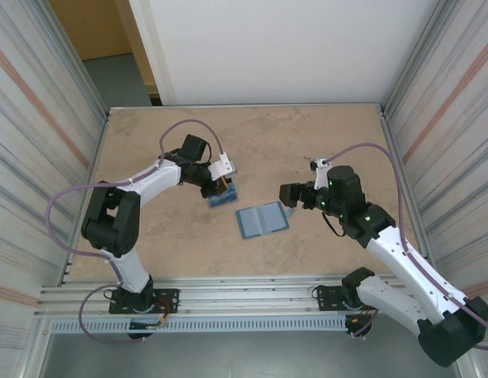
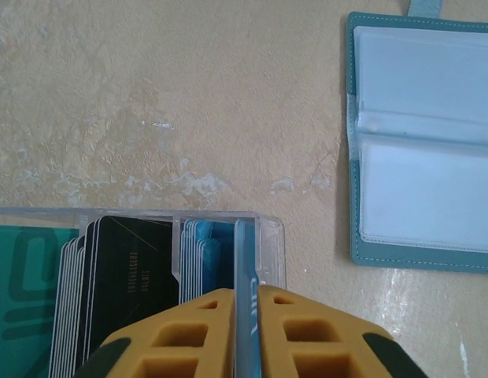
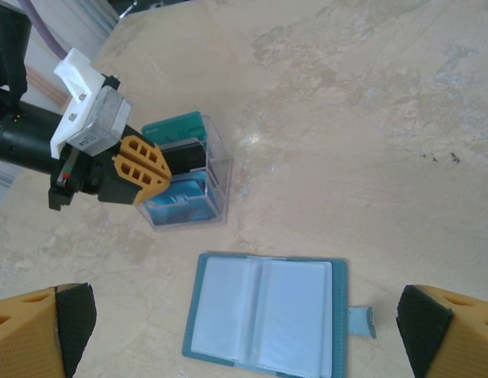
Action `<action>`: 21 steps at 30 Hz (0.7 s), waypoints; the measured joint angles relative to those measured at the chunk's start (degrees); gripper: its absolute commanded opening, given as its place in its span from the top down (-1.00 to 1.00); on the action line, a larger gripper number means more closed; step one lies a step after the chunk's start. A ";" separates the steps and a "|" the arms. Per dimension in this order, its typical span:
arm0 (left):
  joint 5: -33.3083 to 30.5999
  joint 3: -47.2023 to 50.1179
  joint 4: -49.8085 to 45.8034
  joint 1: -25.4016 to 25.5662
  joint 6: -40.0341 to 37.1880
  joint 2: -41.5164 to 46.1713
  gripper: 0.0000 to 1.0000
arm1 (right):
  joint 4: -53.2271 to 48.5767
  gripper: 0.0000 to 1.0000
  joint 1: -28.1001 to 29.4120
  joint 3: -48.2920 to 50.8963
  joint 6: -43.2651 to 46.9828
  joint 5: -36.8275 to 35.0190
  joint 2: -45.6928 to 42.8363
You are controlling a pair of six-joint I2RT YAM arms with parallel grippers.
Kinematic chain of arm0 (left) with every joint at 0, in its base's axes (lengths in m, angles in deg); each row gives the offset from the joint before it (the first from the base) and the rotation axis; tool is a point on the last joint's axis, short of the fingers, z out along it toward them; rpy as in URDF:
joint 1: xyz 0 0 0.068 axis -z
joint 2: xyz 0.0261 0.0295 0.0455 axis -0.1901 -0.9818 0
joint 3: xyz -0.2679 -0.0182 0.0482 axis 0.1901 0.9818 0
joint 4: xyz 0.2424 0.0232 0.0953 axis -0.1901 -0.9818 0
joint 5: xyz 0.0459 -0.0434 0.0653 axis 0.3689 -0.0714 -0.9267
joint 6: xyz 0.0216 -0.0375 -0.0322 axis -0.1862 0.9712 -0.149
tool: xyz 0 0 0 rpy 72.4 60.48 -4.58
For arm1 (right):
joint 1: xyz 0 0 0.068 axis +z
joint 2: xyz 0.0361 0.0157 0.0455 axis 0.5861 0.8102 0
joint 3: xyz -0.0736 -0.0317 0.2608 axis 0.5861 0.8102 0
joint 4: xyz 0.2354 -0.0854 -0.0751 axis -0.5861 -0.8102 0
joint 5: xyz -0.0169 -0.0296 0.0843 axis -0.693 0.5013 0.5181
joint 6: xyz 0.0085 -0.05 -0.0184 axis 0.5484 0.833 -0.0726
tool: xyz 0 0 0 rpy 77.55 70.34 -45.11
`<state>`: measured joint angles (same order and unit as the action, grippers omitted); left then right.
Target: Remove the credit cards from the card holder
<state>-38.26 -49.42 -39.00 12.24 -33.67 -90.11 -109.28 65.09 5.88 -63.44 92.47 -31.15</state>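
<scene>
The main risk sits at the left gripper [image 2: 245, 295]: its yellow pads are opening around a blue card [image 2: 245, 260], letting it go upright in the right-hand compartment of a clear plastic box [image 2: 269, 236]. If the card leans as it is let go, its lower edge could catch on the box wall or on the blue cards already packed there, and it may tip out onto the table [image 1: 307, 134] or wedge crooked. A careless withdrawal could also shove the light box sideways. The right gripper [image 1: 288, 194] hangs with its jaws spread wide above the card holder [image 3: 264, 315], gripping nothing; a low sweep from there could drag the soft wallet.

The card holder lies open and flat on the table, near the box but apart from it, between the two arms. It is a teal-blue bifold with stitched edges and a small closing tab [image 3: 360, 321] sticking out on one side. Its clear inner sleeves look pale and empty, so the job appears nearly finished. The other credit cards stand on edge in the box: a black card [image 2: 130, 268] among a stack, and a teal card [image 2: 24, 291] beside it
</scene>
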 measured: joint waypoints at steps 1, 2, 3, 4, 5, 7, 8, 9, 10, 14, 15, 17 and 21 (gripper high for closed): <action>0.00 -0.15 -0.09 -0.02 0.07 0.00 0.61 | 0.00 -0.99 0.00 0.00 -0.02 0.00 0.00; 0.02 -0.28 -0.11 -0.02 0.13 0.00 0.61 | 0.00 -0.99 0.00 0.00 0.00 0.00 0.00; 0.02 -0.52 -0.11 -0.02 0.28 0.00 0.60 | 0.00 -0.99 0.00 0.00 0.00 0.00 0.00; 0.04 -0.72 -0.11 -0.02 0.39 0.00 0.60 | 0.00 -0.99 0.00 0.00 0.00 0.00 0.00; 0.04 -0.94 -0.11 -0.02 0.48 0.02 0.60 | 0.00 -0.99 0.00 -0.02 0.00 0.00 0.00; 0.07 -1.27 -0.11 -0.02 0.83 0.04 0.59 | 0.00 -0.99 0.00 -0.04 0.00 0.00 0.00; 0.09 -1.31 -0.11 -0.02 0.98 0.15 0.59 | 0.00 -0.99 0.00 -0.07 0.00 -0.02 0.00; 0.07 -1.31 -0.13 0.00 1.25 0.44 0.58 | 0.00 -0.99 0.00 -0.07 0.00 -0.04 0.00; 0.07 -1.31 -0.15 0.00 1.42 0.79 0.58 | -0.02 -0.99 0.00 -0.04 0.00 -0.07 0.00; 0.02 -0.57 0.76 0.00 3.43 5.57 0.21 | -0.07 -0.99 -0.04 -0.07 0.00 -1.27 0.00; -0.09 0.24 1.68 0.00 4.28 7.72 0.19 | -0.09 -0.99 -0.11 -0.07 0.00 -1.60 0.00; -0.46 2.25 3.63 0.00 6.19 12.24 -0.01 | -0.28 -0.99 -0.11 -0.07 0.00 -2.27 -0.02; -3.06 7.93 8.55 0.00 10.97 21.38 -0.45 | -1.07 -0.99 -0.37 -0.31 0.00 -5.05 -0.20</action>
<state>-41.32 -41.49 -30.46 12.24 -22.69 -68.74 -110.35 64.72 5.57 -63.44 87.42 -31.34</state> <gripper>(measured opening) 0.648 0.994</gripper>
